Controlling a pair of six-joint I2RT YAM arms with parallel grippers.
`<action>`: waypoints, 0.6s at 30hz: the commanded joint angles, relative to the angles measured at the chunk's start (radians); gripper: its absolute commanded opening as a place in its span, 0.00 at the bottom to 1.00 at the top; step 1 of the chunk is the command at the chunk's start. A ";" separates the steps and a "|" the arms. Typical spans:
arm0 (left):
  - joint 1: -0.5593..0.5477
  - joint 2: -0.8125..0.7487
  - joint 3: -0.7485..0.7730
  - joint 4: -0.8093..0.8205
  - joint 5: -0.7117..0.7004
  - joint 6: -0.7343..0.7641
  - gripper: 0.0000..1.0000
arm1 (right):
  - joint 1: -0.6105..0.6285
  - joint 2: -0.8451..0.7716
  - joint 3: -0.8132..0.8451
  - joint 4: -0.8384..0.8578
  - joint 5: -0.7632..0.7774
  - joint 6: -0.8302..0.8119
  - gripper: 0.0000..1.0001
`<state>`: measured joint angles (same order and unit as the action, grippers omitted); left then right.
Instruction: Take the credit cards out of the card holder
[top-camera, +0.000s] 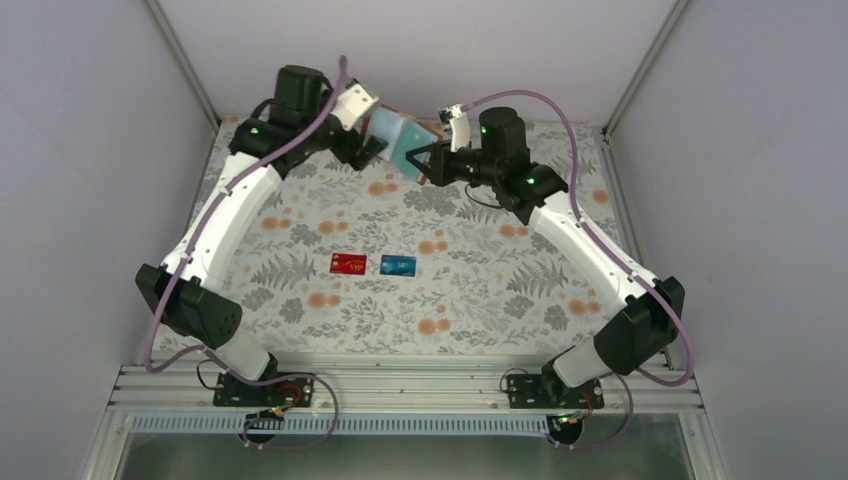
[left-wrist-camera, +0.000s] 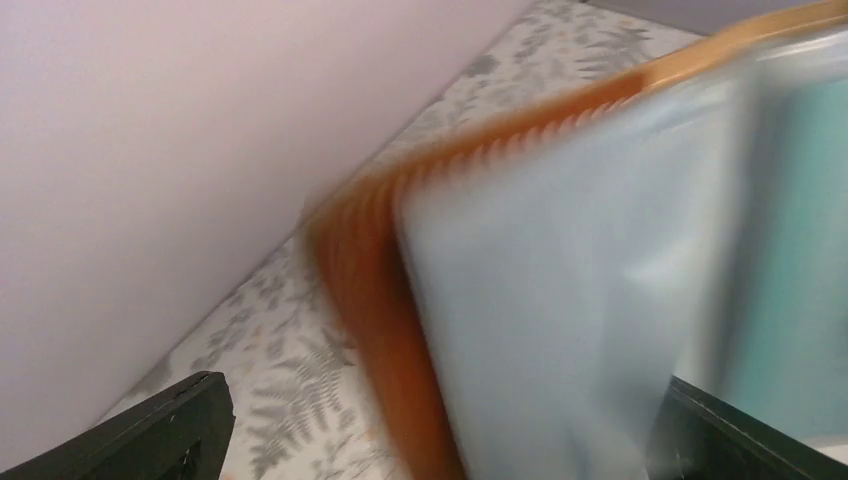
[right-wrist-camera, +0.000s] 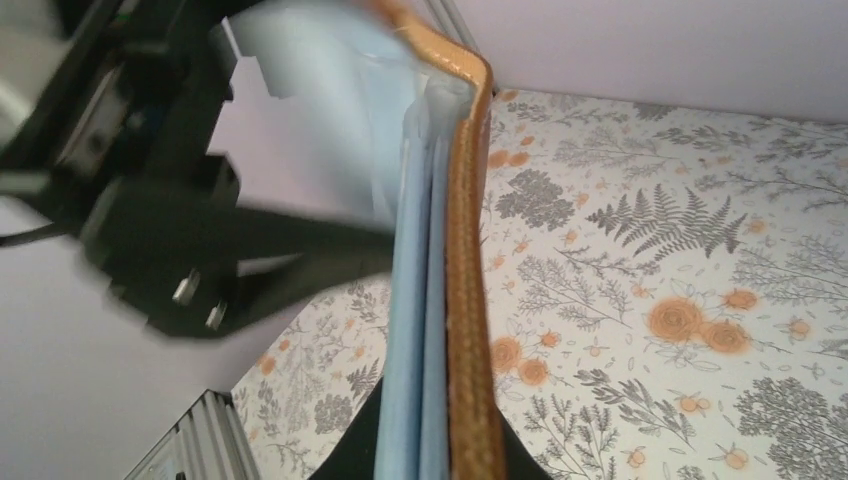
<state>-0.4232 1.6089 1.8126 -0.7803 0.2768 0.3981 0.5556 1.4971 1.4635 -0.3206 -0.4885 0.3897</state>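
Observation:
The brown leather card holder (top-camera: 398, 138) is held up in the air at the back of the table, open, with pale grey-blue pockets showing. My right gripper (top-camera: 426, 165) is shut on its lower edge; in the right wrist view the black fingers (right-wrist-camera: 375, 455) clamp the brown cover (right-wrist-camera: 468, 300) and blue pockets. My left gripper (top-camera: 372, 148) is open, its fingers (left-wrist-camera: 160, 435) wide apart around a blurred pale pocket page (left-wrist-camera: 560, 300). A teal card (left-wrist-camera: 800, 250) shows inside the holder. A red card (top-camera: 348, 263) and a blue card (top-camera: 398, 265) lie flat mid-table.
The floral tablecloth (top-camera: 480, 290) covers the table. White walls close in at the back and sides, near both grippers. A metal rail (top-camera: 400, 385) runs along the front by the arm bases.

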 joint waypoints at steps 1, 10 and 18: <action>0.126 -0.017 0.029 0.014 0.065 -0.015 1.00 | 0.009 -0.050 0.034 -0.039 -0.067 -0.050 0.04; 0.165 -0.065 -0.015 -0.190 0.536 0.200 1.00 | -0.001 -0.039 0.113 -0.156 -0.052 -0.162 0.04; 0.169 -0.076 0.000 -0.218 0.631 0.196 1.00 | -0.002 -0.053 0.118 -0.246 -0.308 -0.409 0.04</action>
<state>-0.2642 1.5620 1.8069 -0.9619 0.8169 0.5621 0.5549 1.4857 1.5658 -0.4999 -0.6582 0.1429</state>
